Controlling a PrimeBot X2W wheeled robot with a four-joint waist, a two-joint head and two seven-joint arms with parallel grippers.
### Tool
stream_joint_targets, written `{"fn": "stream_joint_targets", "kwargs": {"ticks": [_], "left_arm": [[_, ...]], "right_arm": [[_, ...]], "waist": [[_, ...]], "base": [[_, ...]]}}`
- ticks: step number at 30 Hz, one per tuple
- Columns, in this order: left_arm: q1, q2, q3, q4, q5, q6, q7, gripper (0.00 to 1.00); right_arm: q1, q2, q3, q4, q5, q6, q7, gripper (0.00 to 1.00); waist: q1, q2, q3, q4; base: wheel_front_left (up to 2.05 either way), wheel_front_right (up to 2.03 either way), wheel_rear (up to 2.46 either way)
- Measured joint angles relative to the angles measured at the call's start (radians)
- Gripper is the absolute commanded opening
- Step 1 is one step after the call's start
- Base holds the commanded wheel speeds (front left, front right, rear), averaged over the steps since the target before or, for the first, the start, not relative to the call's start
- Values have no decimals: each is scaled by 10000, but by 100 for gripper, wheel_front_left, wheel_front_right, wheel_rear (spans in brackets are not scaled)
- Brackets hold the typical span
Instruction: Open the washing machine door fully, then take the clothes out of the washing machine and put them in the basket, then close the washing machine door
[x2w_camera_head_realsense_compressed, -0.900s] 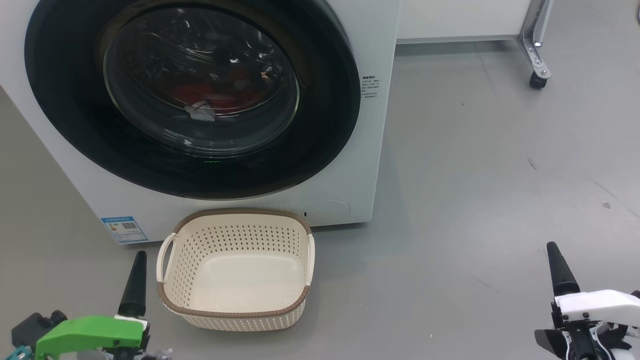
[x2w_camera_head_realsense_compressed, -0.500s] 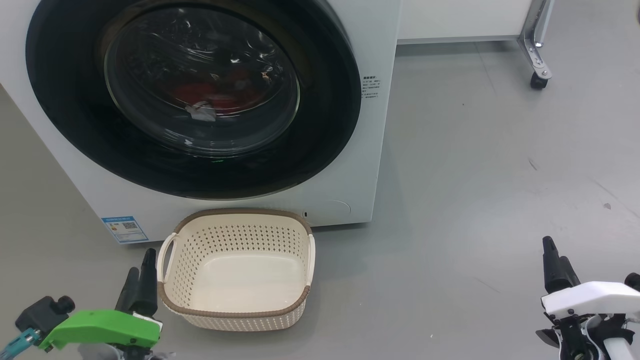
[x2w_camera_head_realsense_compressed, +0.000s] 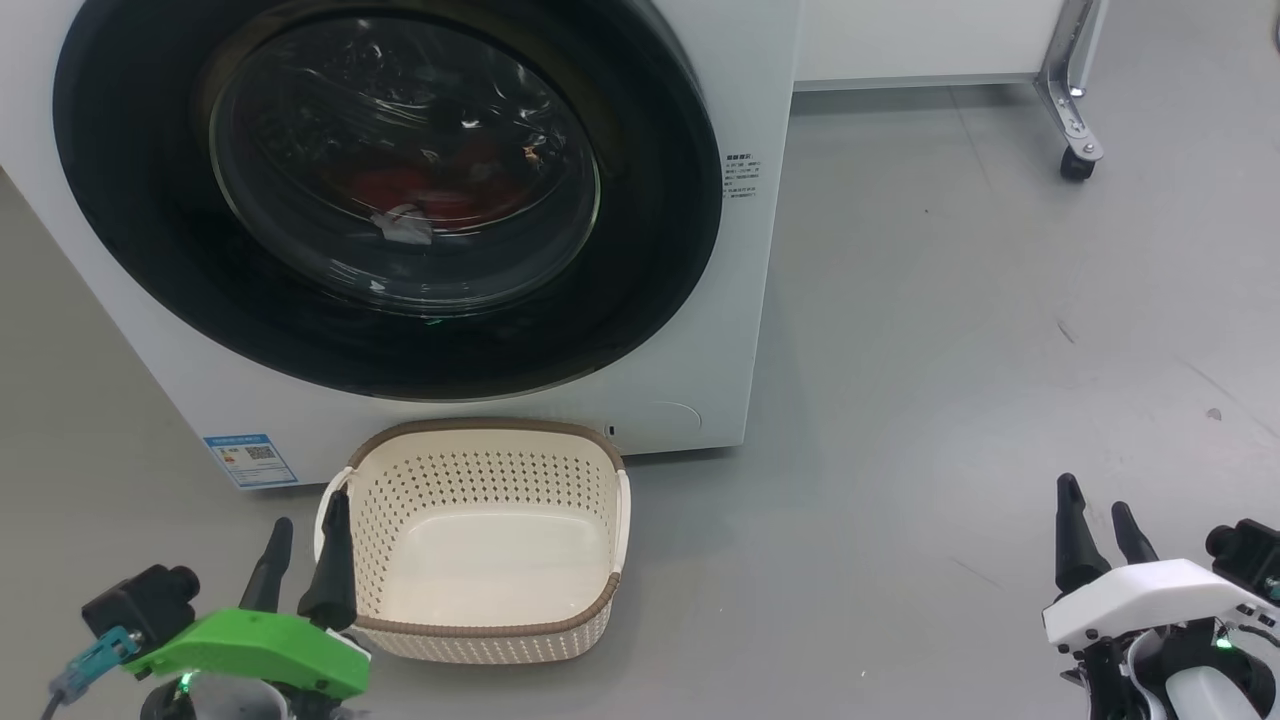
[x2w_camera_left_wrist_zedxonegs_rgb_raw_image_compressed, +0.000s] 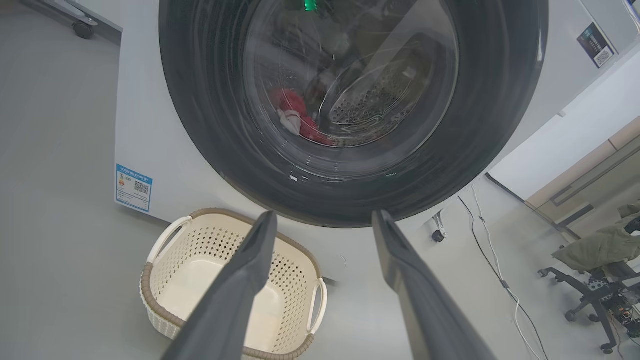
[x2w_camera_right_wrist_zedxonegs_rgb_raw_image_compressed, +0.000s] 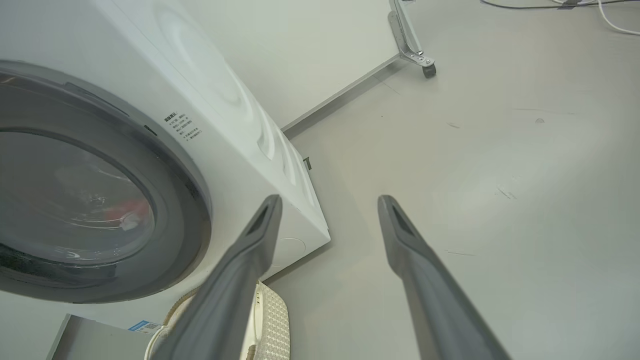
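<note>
The white washing machine (x2w_camera_head_realsense_compressed: 760, 250) stands ahead, its round black-rimmed door (x2w_camera_head_realsense_compressed: 660, 260) lying flush against the front. Red and white clothes (x2w_camera_head_realsense_compressed: 420, 200) show dimly through the glass, also clothes (x2w_camera_left_wrist_zedxonegs_rgb_raw_image_compressed: 295, 117) in the left wrist view. The cream basket (x2w_camera_head_realsense_compressed: 470, 625) sits empty on the floor just below the door. My left gripper (x2w_camera_head_realsense_compressed: 308, 510) is open at the basket's left handle, low in the head view. My right gripper (x2w_camera_head_realsense_compressed: 1090, 500) is open over bare floor at the lower right, well away from the machine. In the wrist views the left gripper (x2w_camera_left_wrist_zedxonegs_rgb_raw_image_compressed: 324, 216) points at the door (x2w_camera_left_wrist_zedxonegs_rgb_raw_image_compressed: 500, 100) and the right gripper (x2w_camera_right_wrist_zedxonegs_rgb_raw_image_compressed: 330, 200) at the washing machine's (x2w_camera_right_wrist_zedxonegs_rgb_raw_image_compressed: 220, 90) lower right corner.
Grey floor (x2w_camera_head_realsense_compressed: 950, 350) spreads to the right of the machine. A metal leg on a caster (x2w_camera_head_realsense_compressed: 1075, 160) stands at the back right. A white wall panel (x2w_camera_head_realsense_compressed: 920, 40) runs behind. An office chair (x2w_camera_left_wrist_zedxonegs_rgb_raw_image_compressed: 595, 260) and cables (x2w_camera_left_wrist_zedxonegs_rgb_raw_image_compressed: 490, 240) show in the left wrist view.
Both grippers have turned so that both fingers of each now show spread apart. The left one shifted right toward the basket's handle; the right one shifted slightly left.
</note>
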Motion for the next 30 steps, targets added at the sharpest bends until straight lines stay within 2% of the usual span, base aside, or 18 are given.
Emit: {"fn": "stream_joint_targets", "kwargs": {"ticks": [3, 30], "left_arm": [[0, -2, -159, -10, 435, 77, -92, 100], [-1, 2, -1384, 186, 3607, 732, -1001, 100]], "right_arm": [[-1, -6, 153, -23, -424, -146, -90, 100], [-1, -35, 1296, -35, -3833, -685, -1018, 100]], "waist": [[0, 0, -4, 4], [0, 0, -41, 34]], "base": [[0, 0, 0], [0, 0, 0]]}}
